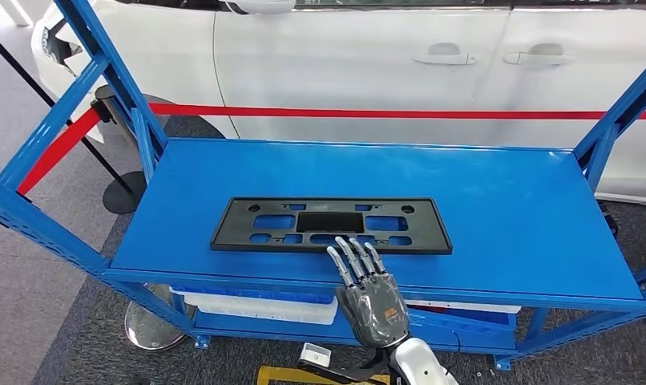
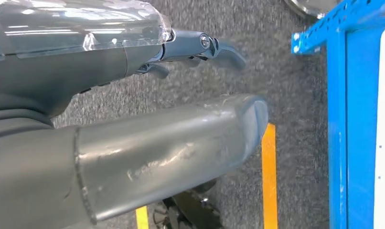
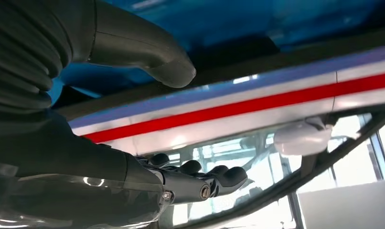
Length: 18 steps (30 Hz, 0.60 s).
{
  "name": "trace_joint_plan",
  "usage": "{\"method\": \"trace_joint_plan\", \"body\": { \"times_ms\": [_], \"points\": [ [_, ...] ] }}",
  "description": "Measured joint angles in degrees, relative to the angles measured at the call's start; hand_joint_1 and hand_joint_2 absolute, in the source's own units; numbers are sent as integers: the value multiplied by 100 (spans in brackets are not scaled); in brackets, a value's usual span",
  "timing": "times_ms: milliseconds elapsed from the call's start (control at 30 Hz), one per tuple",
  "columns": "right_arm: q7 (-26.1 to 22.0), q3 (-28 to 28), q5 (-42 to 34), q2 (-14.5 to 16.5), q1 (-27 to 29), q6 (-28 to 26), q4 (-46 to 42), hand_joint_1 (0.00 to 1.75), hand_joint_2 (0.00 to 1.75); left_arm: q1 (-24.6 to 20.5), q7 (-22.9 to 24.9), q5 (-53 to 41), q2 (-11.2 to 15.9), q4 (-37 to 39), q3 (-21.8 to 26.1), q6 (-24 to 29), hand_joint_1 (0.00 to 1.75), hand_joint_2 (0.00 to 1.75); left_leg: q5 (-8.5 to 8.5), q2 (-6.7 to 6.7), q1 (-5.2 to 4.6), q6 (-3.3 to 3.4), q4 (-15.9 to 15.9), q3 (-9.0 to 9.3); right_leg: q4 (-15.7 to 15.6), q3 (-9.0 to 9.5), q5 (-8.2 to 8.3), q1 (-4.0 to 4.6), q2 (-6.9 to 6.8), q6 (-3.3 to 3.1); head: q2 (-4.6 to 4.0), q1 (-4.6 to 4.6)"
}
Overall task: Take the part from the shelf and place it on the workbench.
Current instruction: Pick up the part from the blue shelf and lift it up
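My left hand (image 2: 133, 109) hangs over grey carpet beside the blue shelf (image 1: 496, 208), fingers apart, holding nothing. The black license plate frame (image 1: 332, 225) lies flat on the shelf's top. My right hand (image 1: 368, 293) reaches it, spread fingertips (image 1: 353, 250) at its near edge, gripping nothing.
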Motion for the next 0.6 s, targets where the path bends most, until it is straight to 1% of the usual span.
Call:
{"method": "trace_joint_plan", "body": {
  "times_ms": [33, 67, 100, 133, 167, 200, 233, 300, 333, 367, 400, 467, 500, 533, 567, 600],
  "points": [
    [27, 17, 52, 3, -43, 57, 91, 0, 175, 0, 1, -20, 0, 0, 0, -13, 0, 0, 77, 0, -1, 6, -2, -4, 5, 4, -4, 10, 1, -5, 0, 0],
    [55, 40, 110, 11, -101, 102, 191, 0, 175, -2, 1, -38, 1, 0, 0, -26, 0, 0, 251, 0, -2, 22, -236, 105, 11, 13, -10, 19, 5, -7, 0, 1],
    [85, 68, 169, 29, -170, 132, 298, 0, 175, -9, 1, -52, 3, 0, 0, -34, 0, 0, 465, 1, -6, 50, -628, 291, 18, 22, -17, 25, 10, -4, 0, -1],
    [115, 98, 225, 56, -246, 150, 412, 0, 175, -20, 1, -66, 7, 0, 0, -40, 0, 0, 613, 2, -20, 81, -1018, 476, 27, 27, -27, 39, 14, 6, 0, -1],
    [146, 131, 265, 91, -324, 155, 530, 0, 175, -35, 0, -81, 11, 0, -1, -48, 0, 0, 707, 2, -34, 113, -1317, 616, 35, 23, -35, 49, 19, 23, 0, 0],
    [173, 165, 288, 132, -400, 151, 647, 0, 175, -47, -1, -100, 14, 0, -1, -54, 0, 0, 737, 1, -51, 140, -1489, 690, 41, 14, -38, 55, 21, 45, 0, 0],
    [195, 196, 293, 173, -471, 139, 751, 0, 175, -53, -1, -117, 17, 0, -1, -56, 0, 0, 721, -1, -68, 160, -1535, 703, 41, 5, -36, 56, 23, 71, 0, 0],
    [222, 251, 244, 250, -584, 108, 905, 0, 175, -55, 0, -132, 14, 0, -1, -26, 0, 0, 757, 1, -56, 210, -1582, 713, 43, 1, -42, 46, 24, 126, 0, 0],
    [227, 272, 206, 278, -627, 89, 948, 0, 175, -56, 2, -133, 10, 0, 0, 7, 0, 0, 777, 3, -39, 241, -1616, 728, 101, -19, -92, 45, 23, 156, 0, 3],
    [230, 290, 169, 296, -664, 71, 976, 0, 175, -59, 3, -133, 6, 0, 0, 45, 0, 0, 796, 7, -20, 274, -1650, 742, 250, -84, -194, 44, 22, 185, 0, 13],
    [231, 304, 143, 305, -692, 58, 995, 0, 175, -62, 6, -135, 1, 0, 0, 73, 0, 44, 807, 11, -6, 297, -1670, 754, 519, -210, -351, 33, 20, 213, 0, 22],
    [232, 320, 110, 308, -720, 39, 1036, 0, 175, -62, 9, -137, -4, 0, 0, 97, 0, 131, 809, 13, -7, 317, -1675, 751, 1261, -591, -683, 2, 19, 259, 0, 37],
    [232, 322, 91, 307, -719, 32, 1054, 0, 175, -60, 7, -137, -7, 0, 0, 102, 0, 175, 806, 12, -7, 316, -1673, 751, 1541, -748, -750, -17, 17, 277, 0, 37],
    [233, 323, 66, 305, -717, 22, 1065, 0, 175, -58, 2, -139, -8, 0, 0, 108, 0, 175, 801, 11, -6, 313, -1670, 754, 1630, -817, -707, -35, 15, 291, 0, 38],
    [233, 322, 36, 304, -717, 12, 1059, 0, 175, -56, -7, -141, -9, 0, 0, 110, 0, 175, 793, 8, -4, 305, -1663, 761, 1488, -771, -553, -51, 11, 298, 0, 39],
    [232, 322, 8, 304, -719, 2, 1040, 0, 175, -55, -16, -143, -11, 0, 0, 109, 0, 175, 781, 5, -1, 292, -1655, 772, 1154, -622, -332, -63, 6, 298, 0, 39]
  ]
}}
